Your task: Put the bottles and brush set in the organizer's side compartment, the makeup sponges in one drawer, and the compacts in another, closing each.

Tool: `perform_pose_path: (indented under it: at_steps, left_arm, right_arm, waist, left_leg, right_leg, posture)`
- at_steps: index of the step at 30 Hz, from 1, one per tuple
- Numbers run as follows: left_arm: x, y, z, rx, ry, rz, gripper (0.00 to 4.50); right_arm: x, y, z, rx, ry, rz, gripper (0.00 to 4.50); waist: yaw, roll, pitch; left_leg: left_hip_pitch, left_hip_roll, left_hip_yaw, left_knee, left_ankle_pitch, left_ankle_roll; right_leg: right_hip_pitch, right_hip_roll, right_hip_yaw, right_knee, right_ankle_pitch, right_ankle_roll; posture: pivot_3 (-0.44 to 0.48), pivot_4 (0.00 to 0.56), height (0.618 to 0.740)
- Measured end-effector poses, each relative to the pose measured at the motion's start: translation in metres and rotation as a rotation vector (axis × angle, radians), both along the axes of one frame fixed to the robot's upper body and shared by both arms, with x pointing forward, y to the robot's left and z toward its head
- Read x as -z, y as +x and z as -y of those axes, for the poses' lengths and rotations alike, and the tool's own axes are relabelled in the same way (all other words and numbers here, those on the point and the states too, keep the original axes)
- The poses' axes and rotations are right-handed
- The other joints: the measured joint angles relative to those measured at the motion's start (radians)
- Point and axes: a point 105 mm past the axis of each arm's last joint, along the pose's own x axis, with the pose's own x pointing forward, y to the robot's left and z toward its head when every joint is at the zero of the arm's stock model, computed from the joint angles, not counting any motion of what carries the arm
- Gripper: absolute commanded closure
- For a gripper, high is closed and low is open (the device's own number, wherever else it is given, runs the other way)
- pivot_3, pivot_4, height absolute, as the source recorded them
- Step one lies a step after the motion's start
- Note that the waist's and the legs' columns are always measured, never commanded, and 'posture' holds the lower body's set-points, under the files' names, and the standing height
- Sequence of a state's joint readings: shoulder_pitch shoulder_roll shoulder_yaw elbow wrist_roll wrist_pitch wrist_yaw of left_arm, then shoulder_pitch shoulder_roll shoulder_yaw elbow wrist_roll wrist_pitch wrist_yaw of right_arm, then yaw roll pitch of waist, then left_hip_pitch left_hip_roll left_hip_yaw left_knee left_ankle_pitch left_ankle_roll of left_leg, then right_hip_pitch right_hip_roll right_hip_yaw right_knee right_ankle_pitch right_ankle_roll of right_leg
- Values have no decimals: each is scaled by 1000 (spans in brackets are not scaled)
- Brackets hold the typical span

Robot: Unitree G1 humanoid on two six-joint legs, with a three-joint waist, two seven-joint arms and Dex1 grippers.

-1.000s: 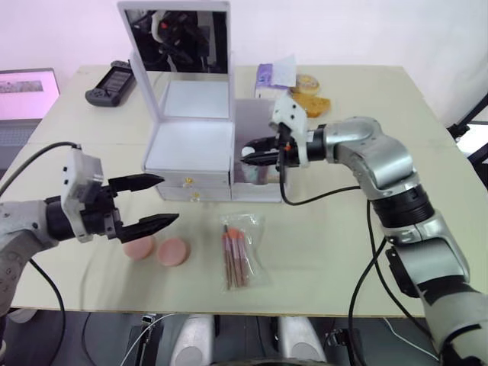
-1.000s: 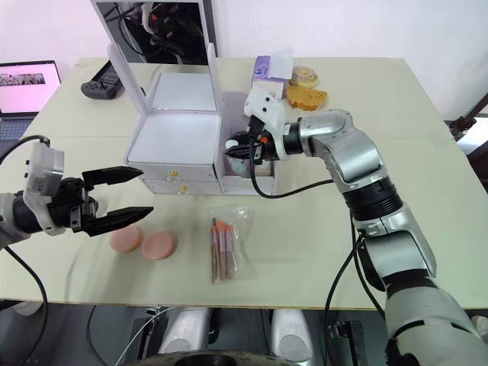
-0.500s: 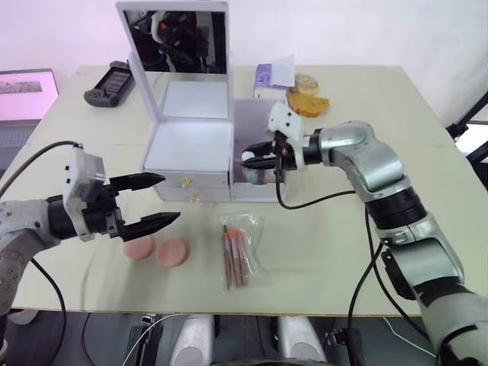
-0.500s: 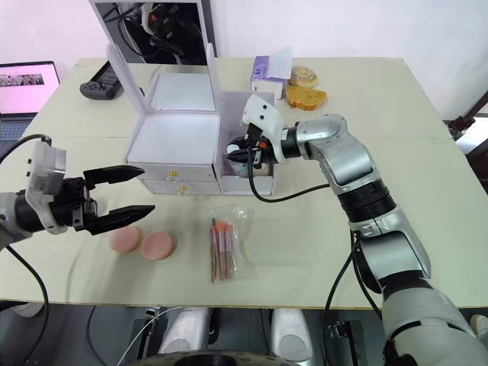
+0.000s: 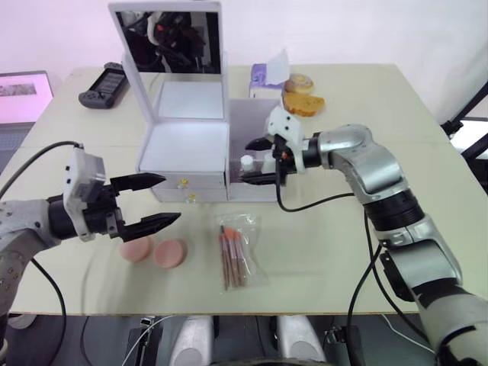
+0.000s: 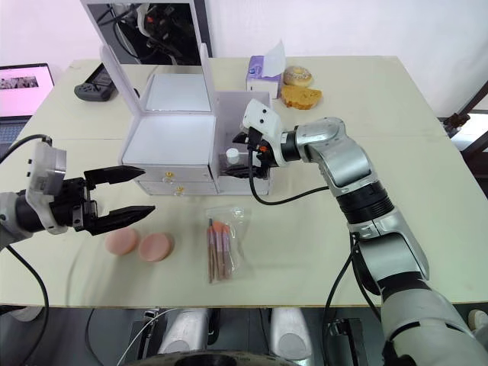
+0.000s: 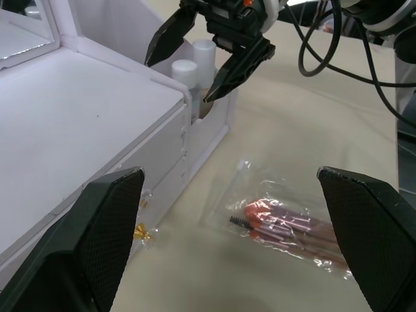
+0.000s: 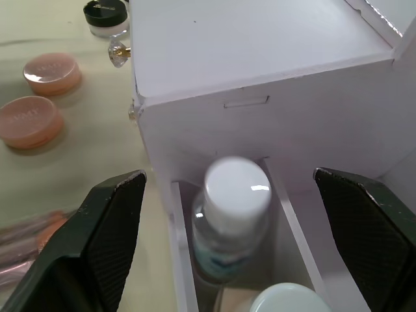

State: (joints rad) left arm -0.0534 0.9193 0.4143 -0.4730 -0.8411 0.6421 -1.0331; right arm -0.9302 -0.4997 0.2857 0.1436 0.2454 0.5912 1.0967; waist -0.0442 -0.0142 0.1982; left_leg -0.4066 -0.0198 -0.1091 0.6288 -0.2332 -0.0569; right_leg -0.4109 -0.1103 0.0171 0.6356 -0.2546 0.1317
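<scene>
The white organizer stands mid-table with its mirror lid up and both drawers shut. A white-capped bottle stands in the side compartment, next to a second cap. My right gripper is open, one finger on each side of that bottle and not touching it. The brush set lies in a clear bag in front of the organizer. Two round pink compacts lie to its left. My left gripper hovers open and empty well above them.
Tan and orange sponges and a purple tissue pack sit behind the organizer. A black controller and a laptop are at the far left. A small black-lidded jar stands near the drawer fronts.
My right gripper has opened and let go of the bottle, which now stands in the side compartment. The left arm has not moved.
</scene>
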Motion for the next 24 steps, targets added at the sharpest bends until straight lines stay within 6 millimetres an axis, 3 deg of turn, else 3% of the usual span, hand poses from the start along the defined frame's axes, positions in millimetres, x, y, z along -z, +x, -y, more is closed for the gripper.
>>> perform_pose_path:
  at_steps: [6,12,15,18,21,24]
  left_arm:
    - [-2,1,1,8,-9,7,0]
    - [-6,4,-1,6,-49,10,0]
    - [-6,5,-12,-35,-65,7,0]
    - [-2,4,-36,-131,-94,-18,0]
    - [4,-4,-59,-204,-107,-43,0]
    - [19,-15,-106,-374,-143,-76,0]
  right_arm:
    - [-39,-14,13,-60,135,24,83]
    - [-75,-22,65,-6,226,132,83]
    - [-66,-27,99,67,233,127,83]
    - [-52,-35,134,155,227,94,83]
    - [-43,-46,154,209,220,87,83]
    - [-23,-56,182,313,227,43,83]
  waist:
    - [3,0,0]
    - [6,0,0]
    - [5,0,0]
    - [0,0,0]
    - [-3,1,0]
    - [2,1,0]
  left_leg:
    - [0,0,0,0,0,0]
    - [0,0,0,0,0,0]
    - [0,0,0,0,0,0]
    - [0,0,1,-1,0,0]
    - [1,1,2,-1,0,0]
    - [2,1,2,-1,0,1]
  right_leg:
    - [0,0,0,0,0,0]
    - [1,0,0,-1,0,0]
    - [1,0,0,-1,0,0]
    - [1,0,0,-1,0,0]
    - [1,0,1,0,0,0]
    - [2,0,1,-1,0,-1]
  posture:
    - [0,150,740]
    - [0,150,740]
    - [0,150,740]
    - [0,150,740]
    - [0,150,740]
    - [0,150,740]
